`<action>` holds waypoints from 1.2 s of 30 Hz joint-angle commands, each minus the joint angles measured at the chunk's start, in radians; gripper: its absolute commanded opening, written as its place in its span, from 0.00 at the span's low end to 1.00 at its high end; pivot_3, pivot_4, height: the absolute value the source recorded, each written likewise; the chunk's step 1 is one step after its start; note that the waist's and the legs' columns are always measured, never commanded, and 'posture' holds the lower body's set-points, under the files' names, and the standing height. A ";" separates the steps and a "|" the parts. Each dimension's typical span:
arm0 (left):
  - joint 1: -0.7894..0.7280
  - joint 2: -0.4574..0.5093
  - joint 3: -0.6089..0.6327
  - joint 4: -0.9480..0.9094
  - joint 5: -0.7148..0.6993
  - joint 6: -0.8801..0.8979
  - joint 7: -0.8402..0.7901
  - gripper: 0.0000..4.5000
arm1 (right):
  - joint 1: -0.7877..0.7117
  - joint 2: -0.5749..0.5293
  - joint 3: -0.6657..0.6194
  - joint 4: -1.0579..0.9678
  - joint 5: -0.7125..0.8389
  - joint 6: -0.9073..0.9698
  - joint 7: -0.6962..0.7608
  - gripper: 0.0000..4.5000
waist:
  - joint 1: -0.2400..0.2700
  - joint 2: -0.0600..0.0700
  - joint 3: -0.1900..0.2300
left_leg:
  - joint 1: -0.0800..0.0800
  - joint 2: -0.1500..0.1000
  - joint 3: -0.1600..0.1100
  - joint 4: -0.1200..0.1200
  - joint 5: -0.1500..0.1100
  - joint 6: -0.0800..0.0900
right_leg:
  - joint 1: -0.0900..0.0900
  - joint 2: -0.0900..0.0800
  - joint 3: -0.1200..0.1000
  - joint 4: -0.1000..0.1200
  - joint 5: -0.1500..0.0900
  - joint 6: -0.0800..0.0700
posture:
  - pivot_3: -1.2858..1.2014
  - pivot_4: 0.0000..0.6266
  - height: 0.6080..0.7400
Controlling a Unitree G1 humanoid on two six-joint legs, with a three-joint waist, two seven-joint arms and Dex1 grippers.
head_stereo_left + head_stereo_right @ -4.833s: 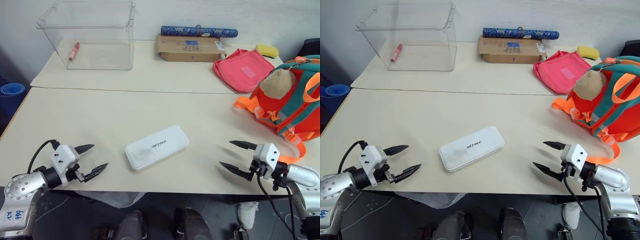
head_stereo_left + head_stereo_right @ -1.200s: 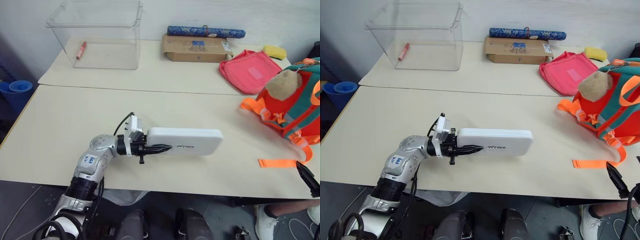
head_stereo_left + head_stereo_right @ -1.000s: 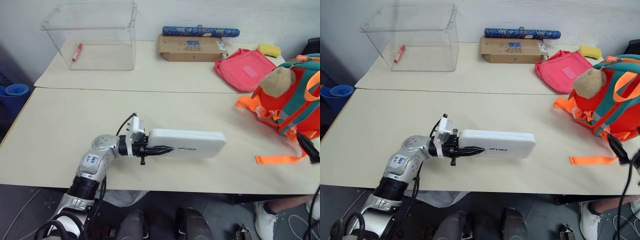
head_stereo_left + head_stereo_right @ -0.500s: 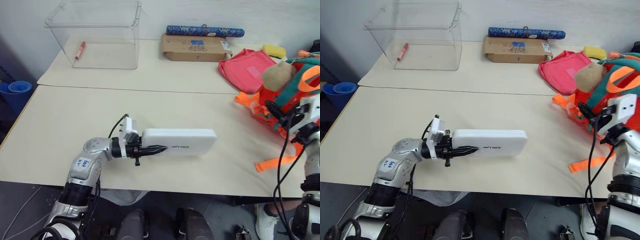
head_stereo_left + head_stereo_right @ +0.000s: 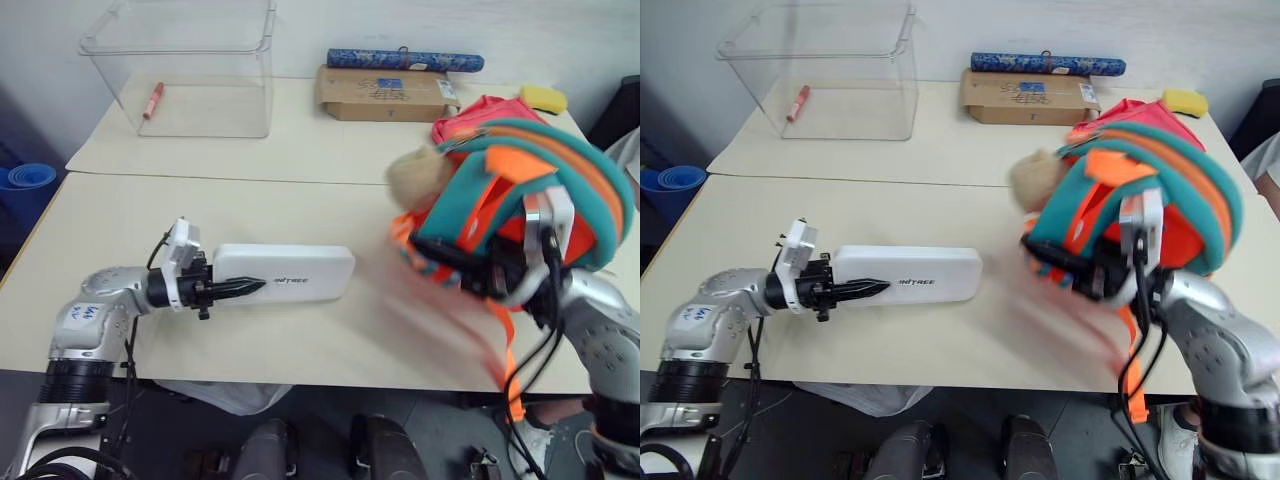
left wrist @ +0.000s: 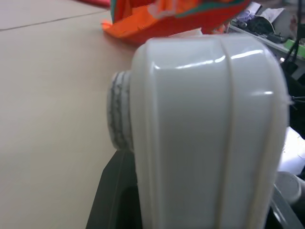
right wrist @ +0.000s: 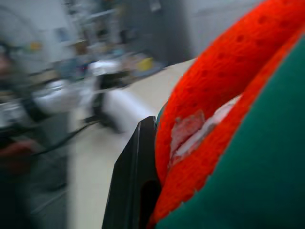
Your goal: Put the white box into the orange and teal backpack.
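Backpack-hauling is underway: the right gripper [image 5: 480,275], fingers pinching the orange and teal backpack [image 5: 520,200], is swinging it off the table's far right toward the white box [image 5: 285,273], bringing bag to box. The left gripper [image 5: 235,288] is clamping that box above the beige table [image 5: 250,215], while a clear bin [image 5: 185,65] is standing behind.

My two head views look forward and down over the table [image 5: 250,230], side by side, sharing the same scene. My left wrist view sits tight against the white box [image 6: 205,133]. My right wrist view presses close to the orange and teal backpack [image 7: 248,119].
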 commanded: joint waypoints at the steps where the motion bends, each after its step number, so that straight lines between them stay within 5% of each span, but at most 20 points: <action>1: -0.011 0.042 0.085 -0.032 -0.094 0.046 -0.050 0.28 | 0.120 -0.113 -0.096 -0.131 0.183 0.110 0.044 0.00 | 0.008 0.000 0.000 | 0.000 0.000 0.000 0.000 -0.001 0.001 | 0.000 0.000 0.000 -0.001 0.000 0.000 | 0.52 0.24 1.00; 8: -0.017 0.090 0.204 -0.108 -0.215 0.159 -0.018 0.28 | 0.224 -0.213 -0.251 -0.065 0.171 0.119 0.058 0.00 | 0.009 -0.004 0.001 | -0.001 -0.003 0.000 0.002 -0.003 0.005 | 0.002 -0.004 0.000 -0.006 0.002 0.003 | 0.52 0.24 1.00; 18: -0.137 -0.024 0.163 -0.205 -0.256 0.143 0.064 0.28 | 0.184 -0.167 -0.162 -0.037 0.072 0.077 0.070 0.00 | 0.028 -0.004 0.002 | 0.000 -0.003 0.001 0.002 -0.001 0.002 | 0.001 -0.002 0.000 -0.005 0.002 0.003 | 0.52 0.24 1.00; 22: -0.200 -0.055 0.088 -0.214 -0.203 0.102 0.070 0.28 | 0.162 -0.156 -0.136 -0.022 0.049 0.069 0.071 0.00 | 0.034 -0.004 0.002 | -0.001 -0.003 0.002 0.003 -0.001 0.002 | 0.001 0.000 0.000 -0.005 0.002 0.003 | 0.52 0.24 1.00; 29: -0.436 -0.119 -0.180 -0.189 0.097 0.056 0.232 0.28 | 0.150 -0.152 -0.126 -0.018 0.042 0.072 0.076 0.00 | 0.051 -0.007 0.003 | -0.002 -0.004 0.002 0.004 0.000 0.004 | 0.002 0.002 0.001 -0.005 0.003 0.005 | 0.52 0.24 1.00; 36: -0.561 -0.326 -0.420 -0.110 0.194 0.016 0.190 0.28 | 0.135 -0.154 -0.116 -0.004 0.029 0.072 0.084 0.00 | 0.059 -0.007 0.003 | -0.002 -0.005 0.002 0.004 0.000 0.005 | 0.002 0.004 0.000 -0.004 0.003 0.005 | 0.52 0.24 1.00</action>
